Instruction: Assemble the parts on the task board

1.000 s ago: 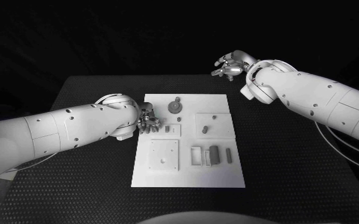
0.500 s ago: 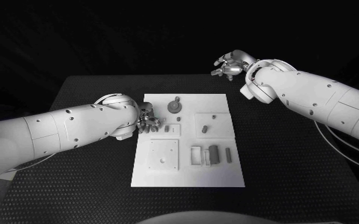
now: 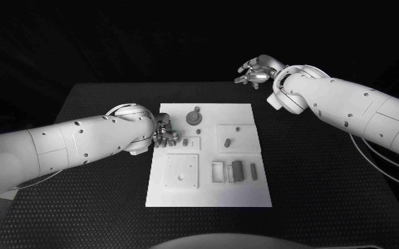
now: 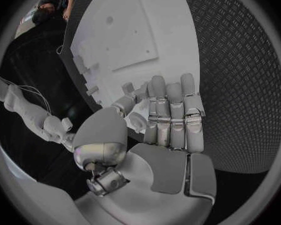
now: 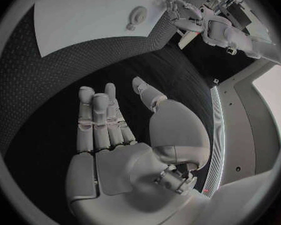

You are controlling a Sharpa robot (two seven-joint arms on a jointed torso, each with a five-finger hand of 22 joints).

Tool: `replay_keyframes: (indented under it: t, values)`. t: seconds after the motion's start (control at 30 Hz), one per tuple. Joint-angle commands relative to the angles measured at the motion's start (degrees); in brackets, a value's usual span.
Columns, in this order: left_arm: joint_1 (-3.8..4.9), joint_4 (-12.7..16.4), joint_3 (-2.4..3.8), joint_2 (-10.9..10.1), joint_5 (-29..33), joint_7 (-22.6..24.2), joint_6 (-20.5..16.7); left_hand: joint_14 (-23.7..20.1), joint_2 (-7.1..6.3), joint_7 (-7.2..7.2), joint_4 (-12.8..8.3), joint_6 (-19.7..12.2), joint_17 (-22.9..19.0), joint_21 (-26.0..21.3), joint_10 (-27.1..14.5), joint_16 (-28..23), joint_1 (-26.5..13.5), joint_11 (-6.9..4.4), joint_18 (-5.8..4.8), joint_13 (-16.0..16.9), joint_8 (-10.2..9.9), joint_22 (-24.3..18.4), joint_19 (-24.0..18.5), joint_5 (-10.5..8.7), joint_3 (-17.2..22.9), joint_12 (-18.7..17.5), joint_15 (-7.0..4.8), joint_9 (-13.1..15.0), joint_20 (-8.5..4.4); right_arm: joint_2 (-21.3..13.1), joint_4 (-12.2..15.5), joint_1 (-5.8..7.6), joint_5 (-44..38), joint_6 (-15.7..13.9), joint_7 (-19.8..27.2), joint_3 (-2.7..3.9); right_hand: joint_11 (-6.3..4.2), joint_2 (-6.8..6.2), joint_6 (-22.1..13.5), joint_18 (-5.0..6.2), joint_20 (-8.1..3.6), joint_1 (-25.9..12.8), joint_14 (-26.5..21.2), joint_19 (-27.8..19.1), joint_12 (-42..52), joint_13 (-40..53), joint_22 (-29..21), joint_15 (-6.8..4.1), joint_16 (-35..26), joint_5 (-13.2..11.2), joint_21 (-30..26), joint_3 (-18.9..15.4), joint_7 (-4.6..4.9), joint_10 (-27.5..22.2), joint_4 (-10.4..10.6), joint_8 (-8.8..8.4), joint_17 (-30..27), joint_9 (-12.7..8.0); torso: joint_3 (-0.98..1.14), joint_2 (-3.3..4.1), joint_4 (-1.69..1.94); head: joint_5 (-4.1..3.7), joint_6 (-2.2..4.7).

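Black textured table (image 3: 100, 203), white task board (image 3: 208, 194) flat at its middle

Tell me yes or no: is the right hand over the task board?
No, in the head view the right hand hangs beyond the table's far edge, apart from the task board.

A robot lab or test cell — a black, textured table (image 3: 324, 174) against a dark backdrop, a white task board (image 3: 208, 200) at its centre — nothing homely.
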Motion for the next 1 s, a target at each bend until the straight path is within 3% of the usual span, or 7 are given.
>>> replay_keyframes:
  t: [0.03,0.6,0.83,1.0]
  values:
    - [-0.27,0.0,-0.09,0.1,-0.5,0.0,0.1,0.2,-0.39,-0.09,0.3,-0.5,-0.1,-0.2,-0.4,-0.3,0.0,-0.12,-0.57,0.0,-0.4,0.0,0.1,-0.31,0.1,-0.3,-0.05,-0.1,-0.20,0.0,0.1,-0.02,-0.4,1.0,0.0,0.03,0.07,0.39,-0.1,2.11,-0.40,-0.4,-0.1,-0.2,0.4,-0.1,1.0,-0.36,0.2,0.1,-0.3,-0.1,2.48,-0.5,0.2,0.31,-0.1,-0.1,0.04,0.00,-0.03,-0.03,-0.09]
    - [-0.37,0.1,-0.09,0.2,-0.9,0.3,-0.7,0.2,-0.28,-0.11,0.2,-0.4,-0.1,-0.1,-0.3,-0.2,0.5,-0.14,-0.53,0.0,-0.3,0.1,0.1,-0.47,0.3,-0.3,-0.07,-0.1,-0.23,-0.1,0.1,-0.02,-0.4,1.3,-0.1,0.03,0.07,0.38,-0.2,2.11,-0.40,-0.5,-0.2,-0.2,0.4,-0.1,1.0,-0.35,0.2,0.1,-0.3,-0.1,2.49,-0.5,0.3,0.31,-0.1,-0.1,0.04,-0.01,-0.05,-0.04,-0.11]
    - [-0.37,0.1,-0.09,0.2,-1.5,0.3,-0.3,0.1,-1.94,-0.09,1.0,-0.5,-0.1,-0.1,-0.4,-0.2,-0.1,-0.12,-0.56,0.0,-0.3,0.1,0.1,-1.11,-0.1,-0.3,-0.03,0.0,-0.19,-0.1,0.1,-0.02,-0.4,1.3,-0.1,0.03,0.07,0.37,-0.2,2.11,-0.40,-0.5,-0.2,-0.2,0.4,-0.2,1.0,-0.35,0.2,0.1,-0.3,-0.1,2.49,-0.5,0.3,0.32,-0.1,-0.1,0.06,0.00,-0.02,-0.05,-0.10]
    - [-0.37,0.1,-0.09,0.2,-1.5,0.3,0.5,0.1,-2.07,-0.10,1.0,-0.5,-0.1,-0.1,-0.4,-0.2,0.0,-0.14,-0.53,0.0,-0.3,0.1,0.1,-1.38,-0.1,-0.3,-0.05,0.0,-0.22,-0.1,0.1,-0.02,-0.4,1.3,-0.1,0.03,0.07,0.36,-0.2,2.11,-0.40,-0.5,-0.2,-0.2,0.4,-0.2,1.0,-0.35,0.2,0.1,-0.3,-0.1,2.49,-0.5,0.3,0.32,-0.1,-0.1,0.02,-0.01,-0.02,-0.05,-0.12]
